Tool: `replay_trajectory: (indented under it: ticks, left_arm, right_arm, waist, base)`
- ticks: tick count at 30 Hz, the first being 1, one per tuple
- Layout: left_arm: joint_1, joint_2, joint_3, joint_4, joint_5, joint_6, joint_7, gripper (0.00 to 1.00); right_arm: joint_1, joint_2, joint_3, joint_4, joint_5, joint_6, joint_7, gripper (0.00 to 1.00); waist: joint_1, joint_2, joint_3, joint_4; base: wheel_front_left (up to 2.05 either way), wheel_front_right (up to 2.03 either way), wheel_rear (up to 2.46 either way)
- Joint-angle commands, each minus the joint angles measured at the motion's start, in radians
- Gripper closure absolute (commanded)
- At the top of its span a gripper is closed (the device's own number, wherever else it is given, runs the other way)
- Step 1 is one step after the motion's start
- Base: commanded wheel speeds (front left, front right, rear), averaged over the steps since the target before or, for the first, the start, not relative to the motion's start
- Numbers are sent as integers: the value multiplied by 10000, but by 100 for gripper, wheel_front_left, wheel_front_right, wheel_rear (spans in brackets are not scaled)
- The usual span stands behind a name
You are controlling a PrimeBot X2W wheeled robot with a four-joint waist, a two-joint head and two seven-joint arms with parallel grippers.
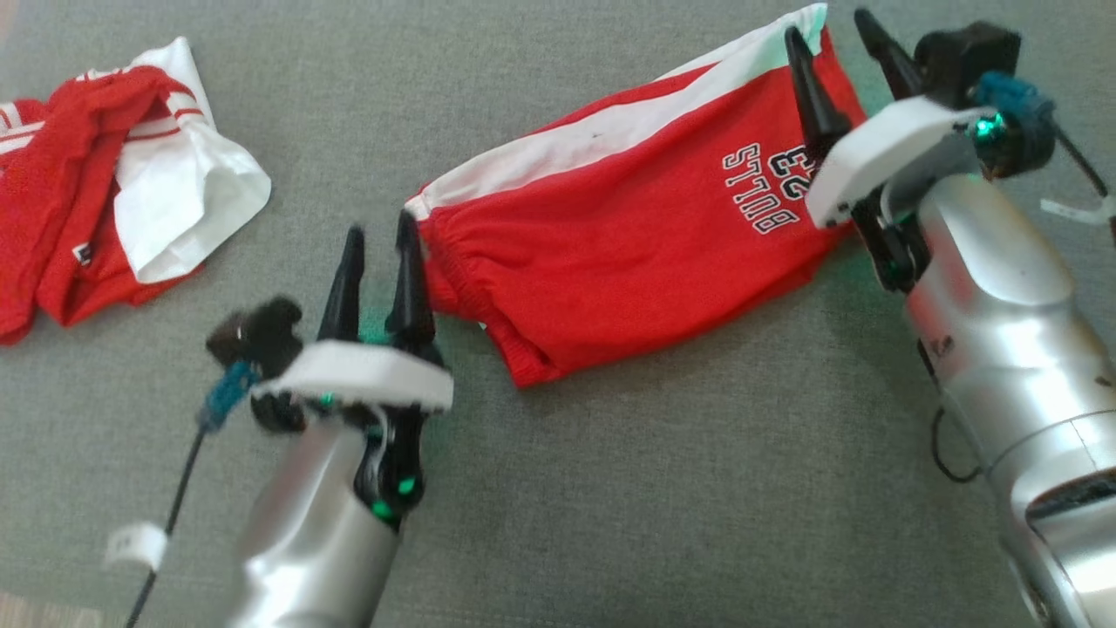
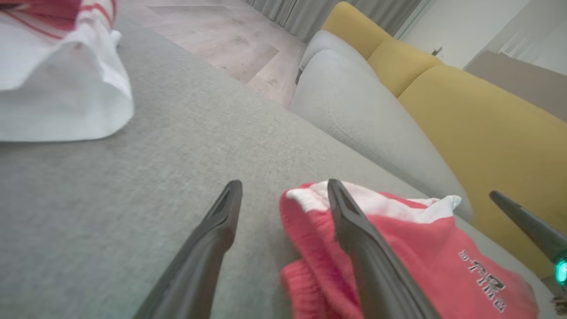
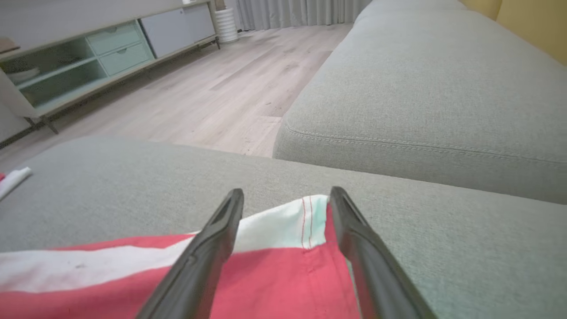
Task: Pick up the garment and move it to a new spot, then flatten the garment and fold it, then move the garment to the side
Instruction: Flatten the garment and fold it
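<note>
Two end effectors, both with fingers spread wide and nothing pinched. The shorts (image 1: pixel 628 235) are red with a white side stripe and a black-and-white print. They lie flat-ish on the grey cushion (image 1: pixel 610 488), stretched between the two arms.

The left end effector (image 1: pixel 379 225) sits at the waistband end. The elastic edge is right up against its right finger, and I can't tell if it's actually touching. From the left wrist view that finger overlaps the bunched waistband, and the gap between the fingers is mostly bare cushion.

The right end effector (image 1: pixel 827 24) is at the opposite end, by the leg hem. Its left finger is over the fabric just past the print, and its right finger is just off the edge, over the cushion. In the right wrist view the white stripe and the stitched hem lie between and under the two fingers. The cloth looks flat on the cushion, not lifted.

Well off to the left of the left end effector there's a second garment (image 1: pixel 131 174), red and white, crumpled in a heap and apart from the shorts.

Beyond the fingers, the wrist views show a wood floor (image 3: pixel 230 88), a low cabinet (image 3: pixel 102 53) with pale green drawers, and more sofa (image 2: pixel 483 128) with a yellow back.
</note>
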Motion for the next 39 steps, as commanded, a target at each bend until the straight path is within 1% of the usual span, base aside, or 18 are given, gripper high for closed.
replay_trajectory:
  ticks: [1,4,7,12,13,14,17,22,24,26,29,34,39]
  left_arm:
    - [146,143,358,-277,184,49,-53,0]
    - [690,143,641,-435,692,180,-53,0]
    - [1171,143,810,-638,1218,295,-53,0]
    - [1720,143,961,-848,1986,375,-53,0]
    - [1797,143,992,-884,2104,398,-53,0]
    - [1867,143,1017,-912,2229,420,-53,0]
    - [2089,143,1107,-949,2489,478,-53,0]
    - [2610,143,1329,-875,3179,509,-53,0]
    - [2885,146,1423,-876,3722,550,-53,0]
    - [3140,280,1299,-918,4634,528,-53,0]
    - [3672,269,1480,-923,5148,535,-53,0]
    - [4411,245,1855,-1004,5582,489,-53,0]
    - [4738,193,1983,-1069,5741,378,-53,0]
  right_arm:
    - [150,24,146,-152,-99,-7,-99,0]
    - [423,-130,140,360,-263,-7,-16,0]
    - [746,-143,167,953,-417,-7,354,0]
    - [1290,116,239,1745,-217,-7,1348,0]
    - [1402,184,259,1804,-96,-7,1527,62]
    - [1525,248,285,1821,45,-7,1664,100]
    - [1899,334,369,1664,457,-7,1679,100]
    - [2692,186,-63,1348,1327,-7,648,100]
    - [3122,143,-244,1275,1665,-7,260,100]
    - [3578,100,-374,1165,1985,-7,8,100]
    - [4268,-71,-385,929,2329,-7,-179,100]
    - [5078,-360,-633,556,3023,-7,-289,100]
    - [5394,-508,-660,246,3270,-7,-336,100]
  waist:
    - [1,0,-93,-36]
    - [1,0,-275,-48]
    - [1,0,-419,-3]
    - [1,0,-632,128]
    - [1,0,-683,141]
    - [1,0,-747,149]
    - [1,0,-1021,106]
    - [1,0,-1822,-179]
    - [1,0,-2236,-360]
    - [1,0,-2614,-531]
    - [1,0,-3104,-746]
    - [1,0,-3540,-1038]
    - [1,0,-3572,-1093]
  base:
    - [0,0,0]
    - [0,0,0]
    - [0,0,0]
    - [0,0,0]
    - [0,0,0]
    - [0,0,0]
    - [0,0,0]
    - [0,0,0]
    - [0,0,0]
    - [0,0,0]
    - [0,0,0]
    - [0,0,0]
    - [0,0,0]
